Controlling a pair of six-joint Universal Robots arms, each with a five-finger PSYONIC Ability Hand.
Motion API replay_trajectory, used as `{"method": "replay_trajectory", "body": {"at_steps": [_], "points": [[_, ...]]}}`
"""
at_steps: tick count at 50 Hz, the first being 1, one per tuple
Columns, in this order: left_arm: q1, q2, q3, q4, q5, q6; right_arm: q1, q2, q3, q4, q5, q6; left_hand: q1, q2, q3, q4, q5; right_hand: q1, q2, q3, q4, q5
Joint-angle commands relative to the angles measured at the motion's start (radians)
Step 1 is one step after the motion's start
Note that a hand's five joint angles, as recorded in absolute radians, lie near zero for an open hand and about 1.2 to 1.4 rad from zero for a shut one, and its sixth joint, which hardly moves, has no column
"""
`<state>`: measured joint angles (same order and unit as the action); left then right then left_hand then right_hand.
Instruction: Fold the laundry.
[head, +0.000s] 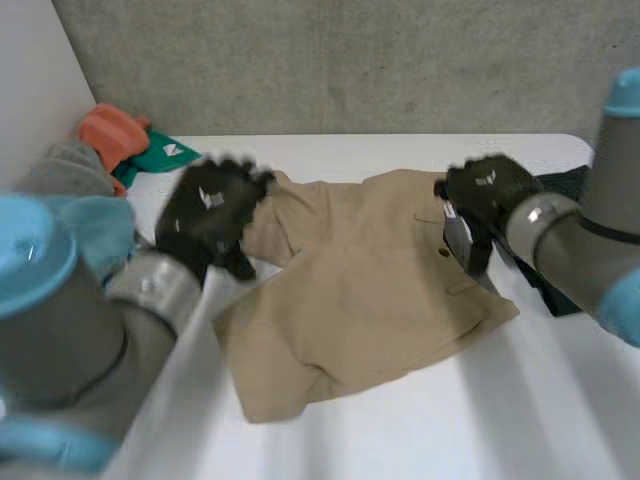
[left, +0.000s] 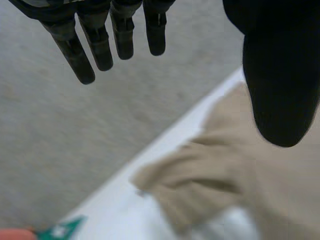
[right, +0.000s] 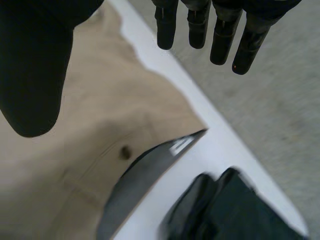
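On the white table (head: 520, 420): crumpled beige cloth garment (head: 370, 290), spread out mid-table
Left hand (head: 210, 215): fingers straight, holding nothing, over its left edge
Right hand (head: 485, 200): same deal, above the right edge
Tip: I'd pinch both edges evenly, then lift together

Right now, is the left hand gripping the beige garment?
No: in its wrist view the left hand has fingers and thumb straight and apart, with none of the beige garment between them.
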<state>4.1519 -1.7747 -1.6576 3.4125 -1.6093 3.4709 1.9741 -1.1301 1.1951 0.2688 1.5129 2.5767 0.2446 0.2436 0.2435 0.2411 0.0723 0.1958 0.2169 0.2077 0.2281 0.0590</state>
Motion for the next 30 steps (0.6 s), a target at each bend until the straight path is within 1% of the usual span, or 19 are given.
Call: {"method": "replay_trajectory", "body": {"at_steps": [1,5,9,10,16,20,24,26,30], "points": [[-0.102,0.09,-0.238,-0.162,-0.003,-0.16,-0.164,-0.126,0.346,-0.042,-0.232,-0.119,0.212,0.213,0.214,0.216,0.21,0.179,0.158,0.168,0.147,0.142],[-0.104,0.058,-0.28,-0.187,-0.009,-0.184,-0.213,-0.126,0.447,-0.098,-0.308,-0.196,0.306,0.307,0.307,0.31,0.304,0.253,0.232,0.241,0.221,0.215],[-0.107,0.009,-0.294,-0.185,-0.008,-0.185,-0.235,-0.123,0.514,-0.192,-0.353,-0.233,0.435,0.436,0.436,0.439,0.433,0.312,0.29,0.3,0.279,0.274],[-0.107,0.003,-0.294,-0.185,-0.008,-0.187,-0.235,-0.12,0.52,-0.21,-0.358,-0.236,0.439,0.44,0.44,0.442,0.436,0.324,0.302,0.312,0.291,0.286],[-0.108,-0.046,-0.291,-0.179,-0.011,-0.187,-0.244,-0.051,0.537,-0.305,-0.367,-0.239,0.433,0.434,0.434,0.436,0.431,0.406,0.385,0.394,0.373,0.368],[-0.111,-0.064,-0.278,-0.174,-0.012,-0.185,-0.247,-0.027,0.537,-0.329,-0.367,-0.24,0.421,0.422,0.422,0.425,0.419,0.406,0.385,0.394,0.374,0.368],[-0.113,-0.086,-0.26,-0.17,-0.04,-0.185,-0.248,-0.01,0.535,-0.338,-0.367,-0.243,0.415,0.416,0.416,0.419,0.413,0.409,0.388,0.397,0.377,0.371],[-0.113,-0.098,-0.249,-0.161,-0.069,-0.185,-0.248,-0.007,0.535,-0.342,-0.367,-0.245,0.412,0.413,0.413,0.416,0.41,0.423,0.402,0.411,0.391,0.386],[-0.114,-0.121,-0.231,-0.136,-0.109,-0.181,-0.247,0.006,0.534,-0.355,-0.365,-0.245,0.421,0.422,0.422,0.424,0.419,0.535,0.514,0.523,0.502,0.497]]}}
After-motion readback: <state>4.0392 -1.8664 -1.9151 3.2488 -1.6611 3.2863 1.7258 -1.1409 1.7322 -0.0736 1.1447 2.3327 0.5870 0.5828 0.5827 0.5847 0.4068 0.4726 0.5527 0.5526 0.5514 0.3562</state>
